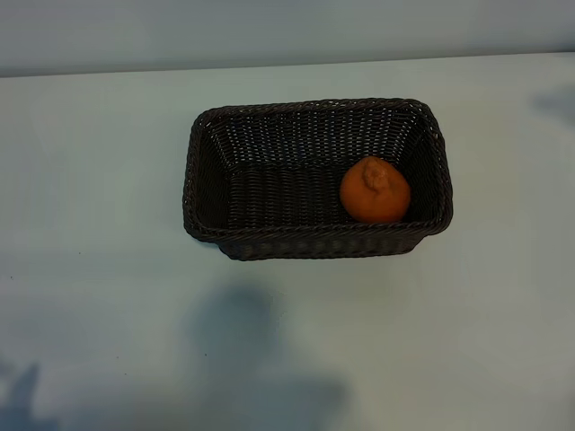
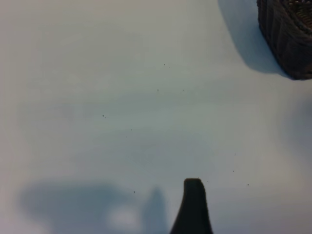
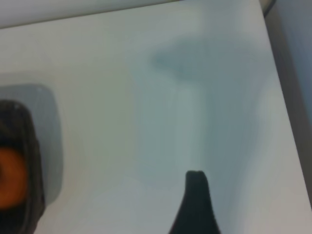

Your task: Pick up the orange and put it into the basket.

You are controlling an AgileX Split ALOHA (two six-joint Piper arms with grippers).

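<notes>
orange point(image 1: 375, 189) sits in wicker basket point(image 1: 202, 171); both claws apparently apart, empty.

Very little of the robot's body shows. In the left wrist view a single fingertip point(image 2: 193, 204) of the left arm's gripper rises from the lower edge: a dark, nearly black prong, matte, broad at its base and narrowing through a curved flank to a blunt, rounded tip. The right wrist view shows a matching fingertip point(image 3: 196, 202) of the right arm's gripper, the same dark colour and tapering shape (its outline softer, so finer surface detail cannot be made out). No cables, screws or markings are visible on either
</notes>
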